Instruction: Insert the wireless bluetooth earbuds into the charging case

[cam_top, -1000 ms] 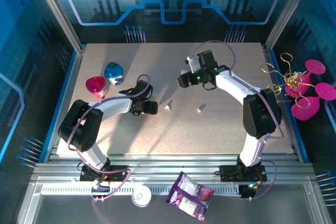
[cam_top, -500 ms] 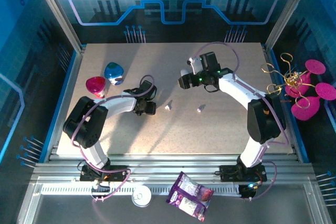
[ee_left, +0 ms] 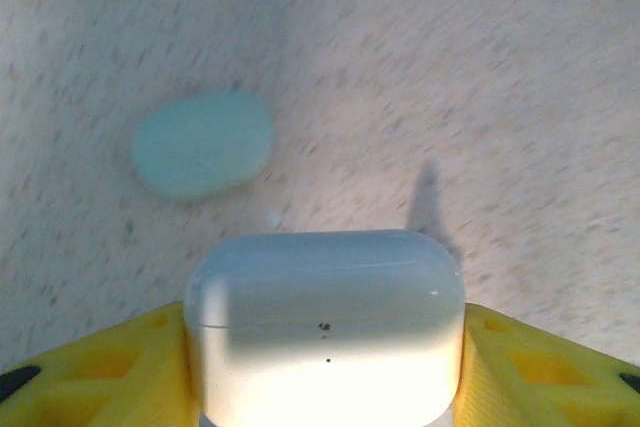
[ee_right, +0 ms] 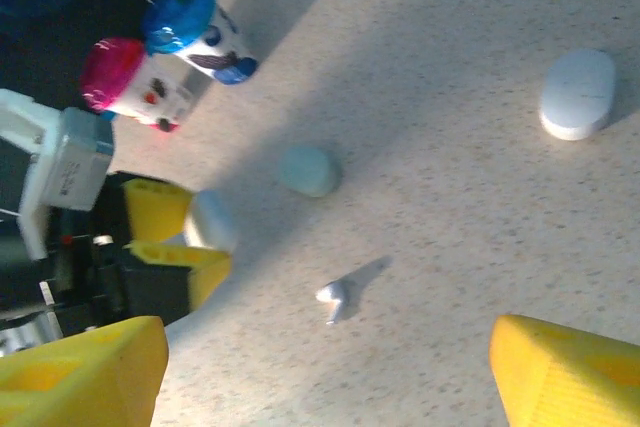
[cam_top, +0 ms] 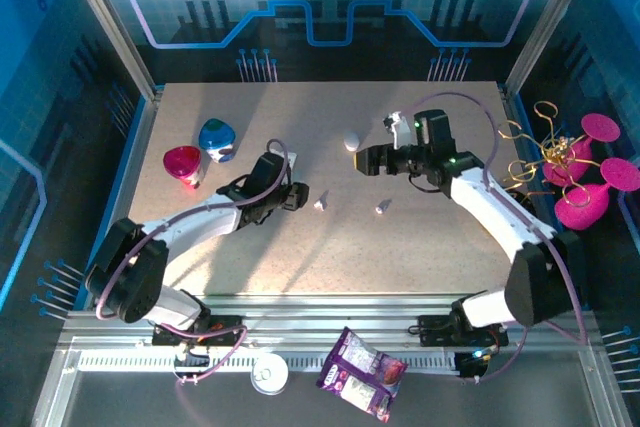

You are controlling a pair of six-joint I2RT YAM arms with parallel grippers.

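Centre-left overhead, a white case (ee_left: 325, 297) is pinched by the left gripper (cam_top: 292, 198) — to be kept level. Mid-frame, two earbuds (cam_top: 320, 204) lie loose; the right gripper (cam_top: 362, 160), higher in frame and spread wide, should meet the left gripper at the held case.

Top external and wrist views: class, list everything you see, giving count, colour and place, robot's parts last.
tiny white-grey plastic earbuds: two, white-grey, lying apart on the speckled beige table between the arms
white pebble-shaped plastic case: one, white, gripped in the left hand
white oval plastic case: one, white, on the table beyond the right hand
mint rounded plastic case: one, pale mint, on the table beyond the held case
egg-shaped plastic toys: two, pink-topped and blue-topped, table's left side
purple foil snack packet: one, purple, ledge below the table
white round disc: one, white, beside the packet
pink wire flower ornament: one, pink, right of the table
left hand: shut on the pebble-shaped case
right hand: open, above the table
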